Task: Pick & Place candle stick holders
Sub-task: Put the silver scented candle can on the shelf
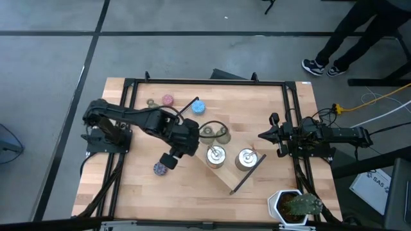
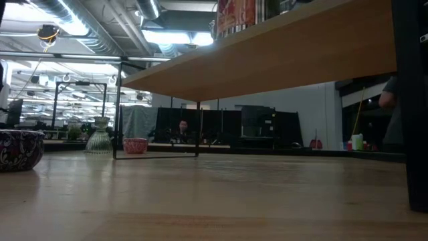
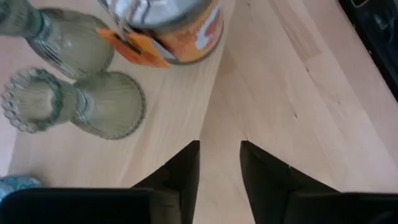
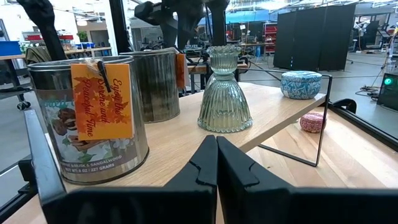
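Your left arm reaches toward mid-counter, its left hand (image 1: 172,158) with fingers narrowly parted and holding nothing, while your right hand (image 1: 262,135) waits with fingers together.

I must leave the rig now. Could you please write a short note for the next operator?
Left hand: open, empty, raised at the wooden tray's edge.
Right hand: shut, empty, waiting at the table's right side.
Done: two silver holders, two green holders and the blue holder are on the tray.
Left: pink holder, purple holder and third green holder are on the table, probably to go there too.
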Action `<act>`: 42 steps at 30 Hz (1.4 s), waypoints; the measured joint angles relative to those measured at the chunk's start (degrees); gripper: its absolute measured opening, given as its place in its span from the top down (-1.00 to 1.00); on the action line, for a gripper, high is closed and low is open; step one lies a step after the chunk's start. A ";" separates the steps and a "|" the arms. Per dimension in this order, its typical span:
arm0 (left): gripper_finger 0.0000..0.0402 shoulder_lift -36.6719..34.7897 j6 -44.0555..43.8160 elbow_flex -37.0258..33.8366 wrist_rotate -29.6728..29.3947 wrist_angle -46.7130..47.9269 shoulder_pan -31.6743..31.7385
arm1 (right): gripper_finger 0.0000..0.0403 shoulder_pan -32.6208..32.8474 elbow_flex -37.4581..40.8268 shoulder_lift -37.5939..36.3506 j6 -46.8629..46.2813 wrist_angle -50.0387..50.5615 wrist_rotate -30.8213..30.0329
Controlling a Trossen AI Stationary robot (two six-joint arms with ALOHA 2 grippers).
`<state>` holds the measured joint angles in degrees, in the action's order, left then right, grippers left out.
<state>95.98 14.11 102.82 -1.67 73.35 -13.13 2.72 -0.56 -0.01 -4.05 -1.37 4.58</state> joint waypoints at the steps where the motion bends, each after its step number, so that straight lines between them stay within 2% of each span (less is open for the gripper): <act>1: 0.48 -0.80 0.00 -1.38 -0.01 -0.66 0.09 | 1.00 -0.02 0.00 0.00 0.00 0.00 0.00; 9: 0.63 -3.52 -1.45 -8.35 -0.16 -3.27 1.83 | 1.00 -0.01 0.00 0.00 0.00 0.02 0.00; 16: 0.74 -3.30 0.49 -10.75 -0.23 -7.78 3.90 | 1.00 0.00 0.00 0.00 0.00 0.01 0.00; 25: 0.98 -3.25 2.57 -13.40 -0.26 -12.09 6.05 | 1.00 -0.01 0.00 0.00 0.00 0.02 0.02; 42: 0.99 -1.84 2.72 -13.40 -0.26 -21.55 6.02 | 1.00 -0.02 0.00 0.00 0.00 0.00 0.00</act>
<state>94.14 16.83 89.43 -1.93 51.79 -7.11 2.70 -0.56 -0.01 -4.05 -1.37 4.58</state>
